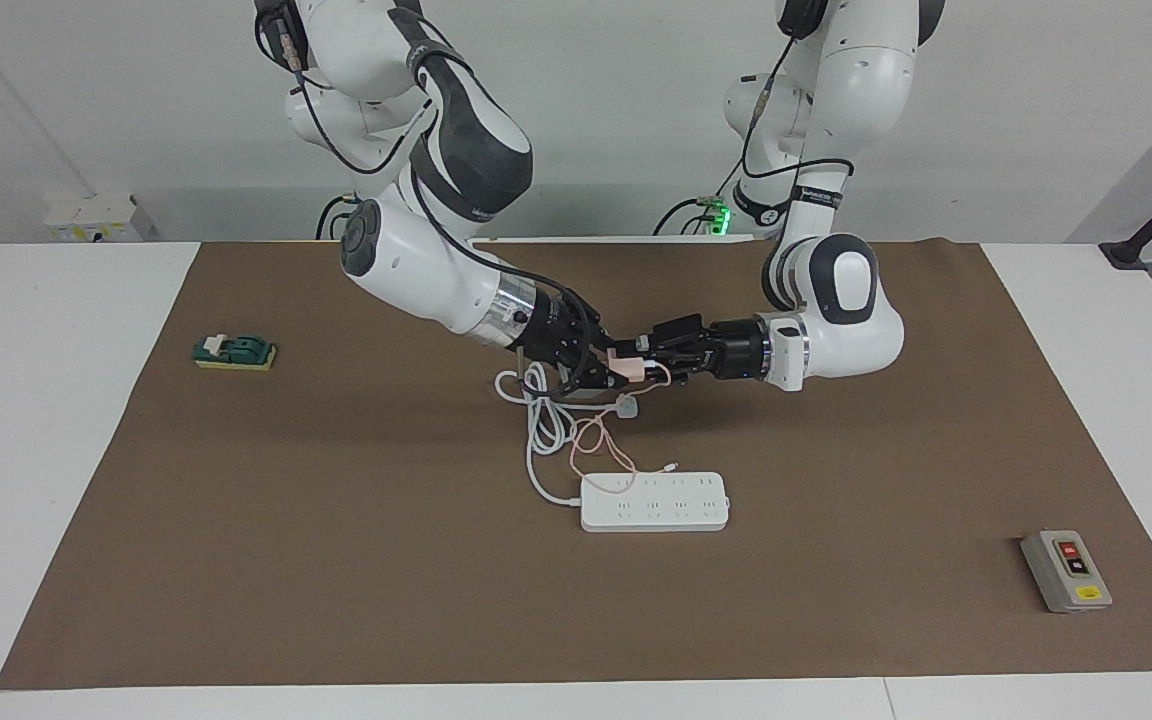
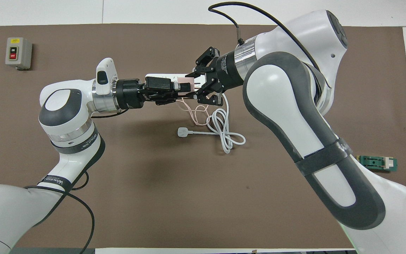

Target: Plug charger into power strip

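Above the coiled cords, nearer the robots than the long flat white plastic power strip [image 1: 654,501], both claws meet in the air at the small pale pink cube charger [image 1: 628,367]. The right gripper [image 1: 604,372] is clenched on it. The left gripper [image 1: 648,358] touches its other end; whether it grips I cannot tell. The charger's thin pink cable [image 1: 604,448] droops toward the strip.

White arms [image 1: 841,300], grey padding, black cables, black jaws, silver wrist rings
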Robot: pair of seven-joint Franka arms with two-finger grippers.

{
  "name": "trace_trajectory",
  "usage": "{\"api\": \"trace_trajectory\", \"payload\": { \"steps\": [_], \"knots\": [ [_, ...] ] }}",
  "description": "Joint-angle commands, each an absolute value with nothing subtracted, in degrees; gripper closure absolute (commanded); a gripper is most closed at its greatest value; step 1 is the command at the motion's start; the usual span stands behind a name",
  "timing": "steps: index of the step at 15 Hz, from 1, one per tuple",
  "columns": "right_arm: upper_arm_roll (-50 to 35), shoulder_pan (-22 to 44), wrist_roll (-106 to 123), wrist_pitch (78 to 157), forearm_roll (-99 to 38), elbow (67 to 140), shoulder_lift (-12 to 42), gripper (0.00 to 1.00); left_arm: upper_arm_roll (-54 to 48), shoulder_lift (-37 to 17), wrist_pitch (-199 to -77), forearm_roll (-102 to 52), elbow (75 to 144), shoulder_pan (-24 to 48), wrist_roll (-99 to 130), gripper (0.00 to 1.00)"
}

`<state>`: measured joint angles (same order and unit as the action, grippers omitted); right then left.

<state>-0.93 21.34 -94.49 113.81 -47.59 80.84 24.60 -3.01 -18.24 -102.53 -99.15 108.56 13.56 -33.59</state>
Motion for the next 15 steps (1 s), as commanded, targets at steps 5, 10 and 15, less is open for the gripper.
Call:
{"api": "trace_trajectory", "payload": {
  "steps": [5,10,15],
  "knots": [
    [-0.79,21.53,-96.24,114.43,-48.61,80.24,24.96,0.01,-2.55,-18.02,-101.43,-96.6,107.76,13.27,-34.37,1.0],
    [-0.79,20.92,-96.59,114.17,-48.78,80.16,24.87,0.0,-2.46,-16.7,-101.16,-93.17,107.93,11.78,-34.1,1.0],
    [0.09,11.97,-94.23,109.44,-47.12,79.63,22.95,0.0,-2.11,-12.93,-100.28,-79.32,106.96,7.57,-34.01,1.0]
  ]
}}
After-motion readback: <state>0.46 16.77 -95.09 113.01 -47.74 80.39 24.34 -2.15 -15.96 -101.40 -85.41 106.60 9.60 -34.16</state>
